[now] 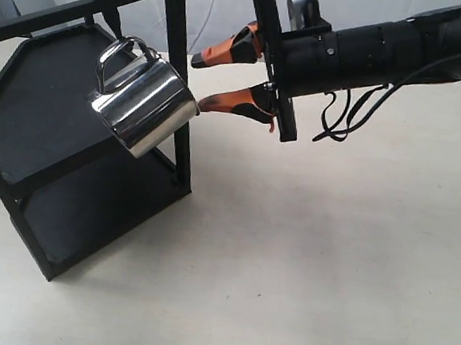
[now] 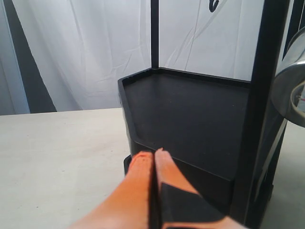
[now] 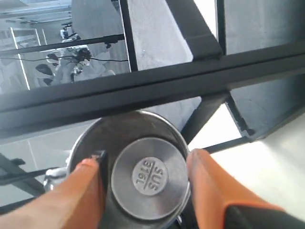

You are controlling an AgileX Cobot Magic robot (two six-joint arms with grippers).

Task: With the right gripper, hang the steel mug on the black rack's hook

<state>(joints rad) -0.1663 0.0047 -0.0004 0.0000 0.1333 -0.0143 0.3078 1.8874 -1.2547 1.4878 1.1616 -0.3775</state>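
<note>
Since the mug (image 1: 146, 105) already hangs tilted by its handle from the hook (image 1: 114, 23) at the upper left of the exterior frame, we judge the hang nearly done and the danger to lie in how we let go. The right gripper (image 1: 222, 81) sits just right of the mug, in the upper middle of that frame, its fingers spread wide; one fingertip (image 1: 211, 103) appears to touch the mug's base rim, while the other is up and clear. In the right wrist view the mug's stamped base fills the lower centre, with an orange finger on each side of it and a small gap on the left side, so we take the grip to be released, not clamping.

What could go wrong: if we draw back at an angle, the lower finger could drag the base and swing the mug, and a polished steel loop on a short peg could slide over the upturned tip. The mug also leans against the rack (image 1: 181, 95) post, so a nudge might knock it sideways. We cannot see how deep the handle sits on the hook.

The left gripper (image 2: 155, 153), low in its own view, is closed with fingers pressed together, holding nothing, near the rack's shelf.
</note>
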